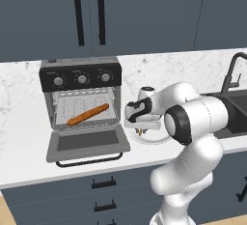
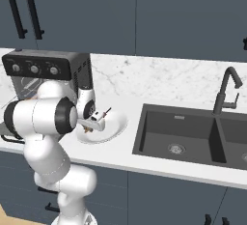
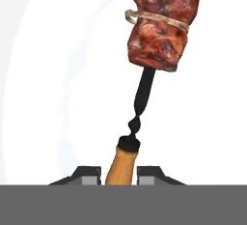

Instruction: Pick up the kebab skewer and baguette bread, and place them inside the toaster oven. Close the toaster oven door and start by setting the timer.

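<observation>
The kebab skewer lies over a white plate, and its wooden handle sits between my fingertips. My gripper is shut on that handle, pointing down at the plate just right of the toaster oven. From the left base, the skewer peeks out under the hand. The toaster oven door hangs open and flat toward the counter edge. The baguette bread rests diagonally on the wire rack inside.
Three silver knobs line the oven's top panel. A dark sink with a black faucet lies to the right of the plate. Dark cabinets hang above the marble counter.
</observation>
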